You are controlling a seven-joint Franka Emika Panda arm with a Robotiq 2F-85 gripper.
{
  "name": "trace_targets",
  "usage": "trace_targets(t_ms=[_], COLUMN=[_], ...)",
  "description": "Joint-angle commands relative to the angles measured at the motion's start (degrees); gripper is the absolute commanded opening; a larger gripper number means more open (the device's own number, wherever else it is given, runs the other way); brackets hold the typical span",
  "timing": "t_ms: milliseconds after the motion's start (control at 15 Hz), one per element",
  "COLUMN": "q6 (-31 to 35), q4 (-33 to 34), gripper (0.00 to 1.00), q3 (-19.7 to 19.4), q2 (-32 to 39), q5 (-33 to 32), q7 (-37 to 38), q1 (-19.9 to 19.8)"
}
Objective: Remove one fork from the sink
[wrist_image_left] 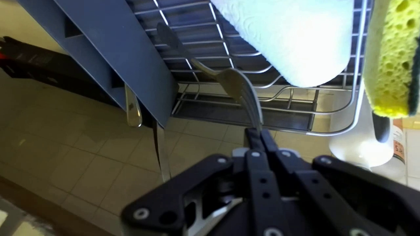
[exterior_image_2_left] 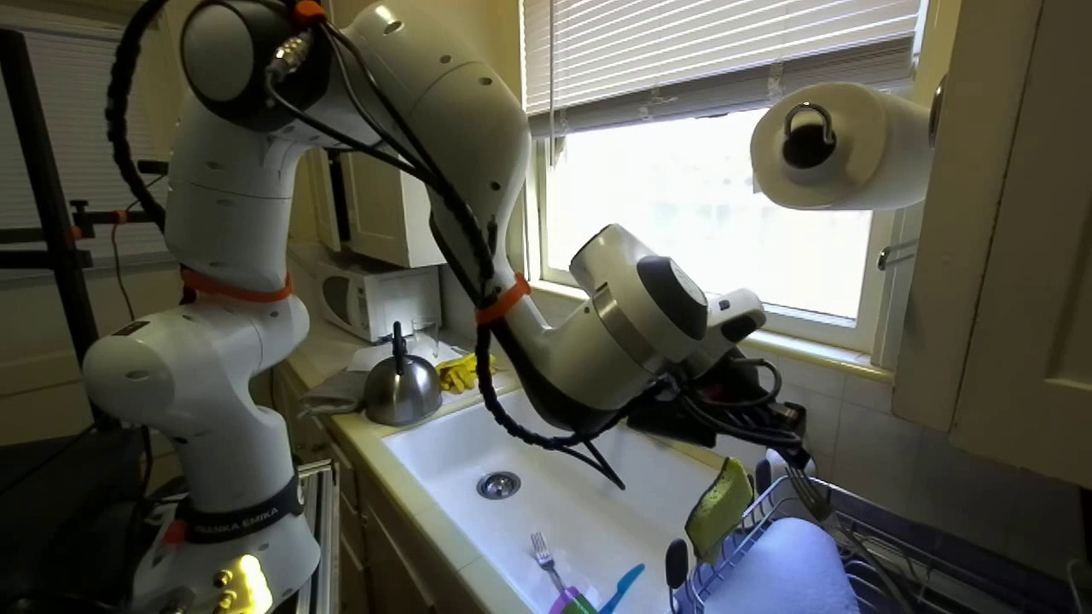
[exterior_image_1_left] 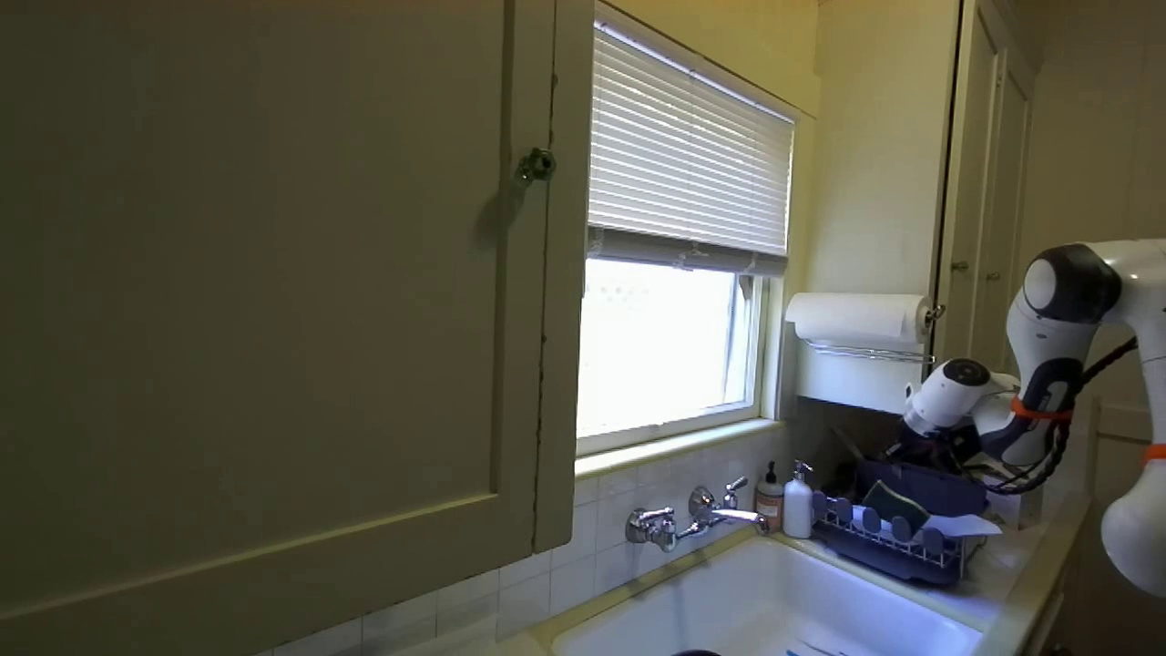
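My gripper (wrist_image_left: 258,137) is shut on the tines of a metal fork (wrist_image_left: 231,80) in the wrist view. The fork's handle points away over the wire dish rack. In an exterior view the gripper (exterior_image_2_left: 795,452) is above the rack, with the fork (exterior_image_2_left: 806,495) hanging from it. The white sink (exterior_image_2_left: 597,503) lies beside the rack; its pale basin also shows in an exterior view (exterior_image_1_left: 792,583). Another fork (exterior_image_2_left: 544,554) lies in the sink, by a blue-handled utensil (exterior_image_2_left: 621,588) and purple and green handles. Whether the held fork touches the rack I cannot tell.
The dark blue dish rack (exterior_image_1_left: 888,560) holds a sponge (exterior_image_2_left: 719,512), a white cloth or paper (exterior_image_2_left: 789,571) and a blue-grey cutlery holder (wrist_image_left: 121,49) with utensils. Soap bottles (exterior_image_1_left: 797,506) and a chrome tap (exterior_image_1_left: 697,519) stand near. A kettle (exterior_image_2_left: 403,388) is across the sink.
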Motion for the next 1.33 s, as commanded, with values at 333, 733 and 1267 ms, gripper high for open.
trace_targets(t_ms=[333,733,1267], q6=[-2.73,-11.99,-20.29], q4=[14.80,19.39,15.95], gripper=[0.01,0.01,0.01], q3=[2.35,2.74,2.76], q2=[10.89,12.87,14.44], q5=[1.93,-2.43,-3.87], q7=[0.44,4.91,6.90], q1=[1.82,7.09,8.98])
